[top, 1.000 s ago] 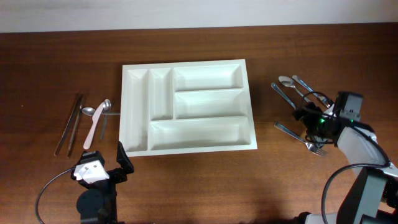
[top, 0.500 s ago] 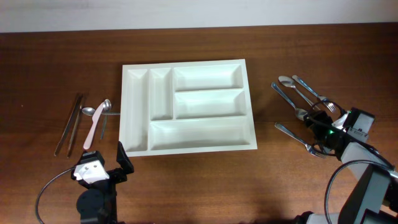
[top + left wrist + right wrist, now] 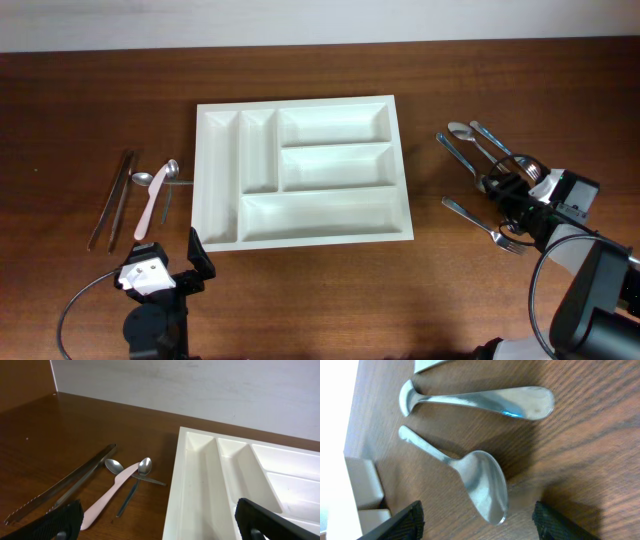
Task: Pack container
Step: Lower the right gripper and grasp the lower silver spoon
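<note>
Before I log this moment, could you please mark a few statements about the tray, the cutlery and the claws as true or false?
1. Every compartment of the cutlery tray is empty. True.
2. The tongs lie on the tray's right side. False: they lie on the table, left of the tray.
3. The left claw is open. True.
4. The pink knife lies in a tray compartment. False: it lies on the table beside the tongs.
5. The right claw is open over a spoon lying on the table. True.
</note>
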Controlling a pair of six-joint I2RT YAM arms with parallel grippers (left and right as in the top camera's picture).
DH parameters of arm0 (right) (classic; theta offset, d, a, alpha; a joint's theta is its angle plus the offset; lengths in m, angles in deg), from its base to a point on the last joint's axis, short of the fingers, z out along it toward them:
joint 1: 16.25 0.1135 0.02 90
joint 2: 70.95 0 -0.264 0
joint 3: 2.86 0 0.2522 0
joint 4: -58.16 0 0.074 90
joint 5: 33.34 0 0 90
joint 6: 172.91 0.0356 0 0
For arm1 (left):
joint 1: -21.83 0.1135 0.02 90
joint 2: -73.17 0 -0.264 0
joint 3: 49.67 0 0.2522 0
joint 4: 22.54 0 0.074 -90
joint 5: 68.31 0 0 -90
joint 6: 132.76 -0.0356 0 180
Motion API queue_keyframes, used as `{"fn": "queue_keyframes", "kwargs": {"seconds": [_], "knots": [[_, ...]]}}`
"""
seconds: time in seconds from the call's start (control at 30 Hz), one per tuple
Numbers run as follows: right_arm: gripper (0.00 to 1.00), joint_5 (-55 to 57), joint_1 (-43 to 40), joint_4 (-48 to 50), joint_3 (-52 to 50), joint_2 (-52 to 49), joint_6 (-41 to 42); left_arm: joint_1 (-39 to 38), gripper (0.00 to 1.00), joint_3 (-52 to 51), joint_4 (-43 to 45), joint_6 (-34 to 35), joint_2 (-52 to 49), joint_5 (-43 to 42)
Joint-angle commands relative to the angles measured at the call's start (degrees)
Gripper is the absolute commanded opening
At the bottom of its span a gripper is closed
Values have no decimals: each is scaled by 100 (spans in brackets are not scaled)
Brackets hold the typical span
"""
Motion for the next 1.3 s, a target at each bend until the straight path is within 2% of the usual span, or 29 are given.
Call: {"fn": "queue_keyframes", "kwargs": {"seconds": [0.0, 0.2, 0.83, 1.03, 1.27], "knots": [[68, -227, -22, -26, -66, -323, 48, 35, 99, -31, 4, -114, 48, -61], [50, -229, -22, 92, -63, -365, 48, 35, 99, -31, 4, -114, 48, -61], [50, -223, -22, -98, -66, -365, 46, 35, 99, -31, 4, -114, 48, -61], [34, -70, -22, -96, -66, -365, 46, 35, 99, -31, 4, -114, 48, -61], [33, 238, -22, -48, -63, -365, 44, 35, 99, -31, 4, -114, 48, -61]]}}
